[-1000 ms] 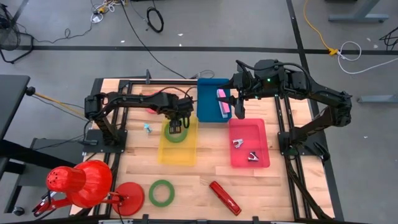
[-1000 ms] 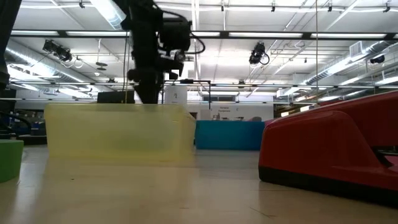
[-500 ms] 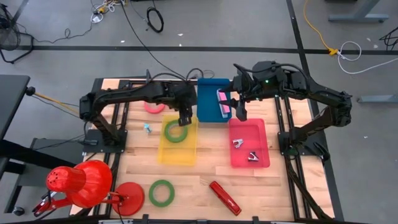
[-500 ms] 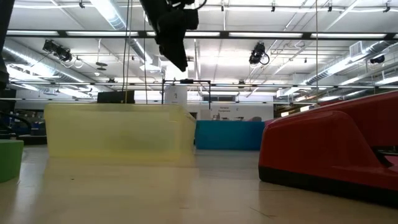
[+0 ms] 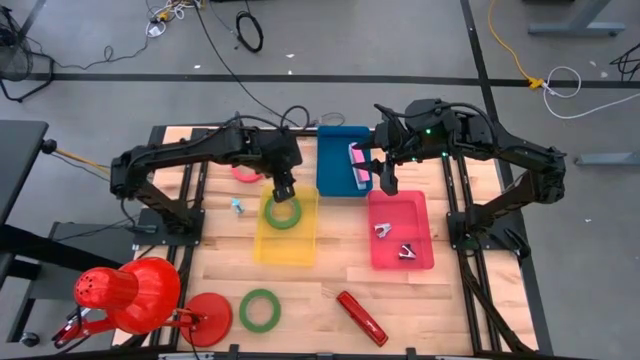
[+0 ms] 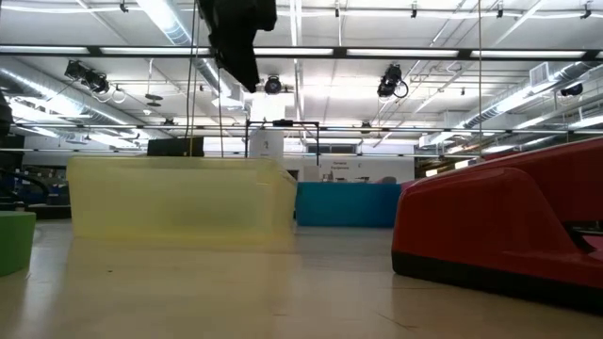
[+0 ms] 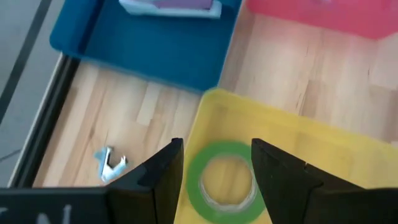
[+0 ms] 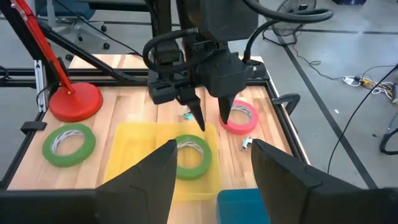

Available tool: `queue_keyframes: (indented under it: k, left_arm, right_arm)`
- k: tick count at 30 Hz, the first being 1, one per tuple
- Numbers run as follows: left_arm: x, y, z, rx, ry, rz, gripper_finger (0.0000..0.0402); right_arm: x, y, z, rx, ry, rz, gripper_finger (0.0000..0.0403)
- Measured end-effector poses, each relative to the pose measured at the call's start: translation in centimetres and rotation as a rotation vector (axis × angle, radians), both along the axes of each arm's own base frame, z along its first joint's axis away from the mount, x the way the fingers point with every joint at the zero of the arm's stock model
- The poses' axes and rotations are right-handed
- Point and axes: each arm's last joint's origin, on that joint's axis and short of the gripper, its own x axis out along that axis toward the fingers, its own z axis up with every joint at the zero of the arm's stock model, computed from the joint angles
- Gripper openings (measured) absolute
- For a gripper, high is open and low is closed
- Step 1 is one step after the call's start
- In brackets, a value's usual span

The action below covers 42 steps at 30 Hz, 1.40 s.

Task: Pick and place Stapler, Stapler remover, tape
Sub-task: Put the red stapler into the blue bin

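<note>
Lifting back from the yellow bin (image 5: 287, 228), the left gripper (image 5: 281, 190) is hanging spread and empty, leaving the green tape (image 5: 283, 212) inside as sorted.

3 tape rolls: green one in yellow bin (image 5: 283, 212), green one on the surface (image 5: 260, 310), pink one (image 5: 243, 172) at back left. 3 bins: yellow bin (image 5: 282, 244), blue bin (image 5: 335, 172), pink bin (image 5: 399, 238). 2 staplers: red stapler (image 5: 361, 317), pink stapler (image 5: 357, 165). 2 staple removers in pink bin (image 5: 394, 241), 1 blue remover (image 5: 237, 206). 1 red lamp (image 5: 130, 296).
</note>
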Motion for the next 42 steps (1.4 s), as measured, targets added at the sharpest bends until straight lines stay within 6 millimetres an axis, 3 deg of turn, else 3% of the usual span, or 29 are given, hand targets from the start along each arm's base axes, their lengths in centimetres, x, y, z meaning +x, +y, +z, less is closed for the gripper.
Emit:
queue_keyframes:
  k: [6,15,32,42]
  left_arm:
    - [-1.9,-0.7,-1.3,-0.008,0.009,0.028,0.0192]
    - [-3.8,-2.6,-0.9,0.014,-0.204,0.006,0.0192]
    - [-4.9,-3.3,0.2,0.067,-0.252,0.012,0.0192]
    - [-4.9,-3.3,0.2,0.073,-0.248,0.003,0.0192]
  right_arm:
    - [0.0,0.0,0.0,0.000,0.000,0.000,0.0206]
    - [-0.3,1.1,-0.6,0.037,0.070,0.081,0.0206]
    - [-0.8,7.2,-1.0,0.192,0.129,0.199,0.0206]
    - [0.9,11.3,-2.6,0.259,0.173,0.116,0.0206]
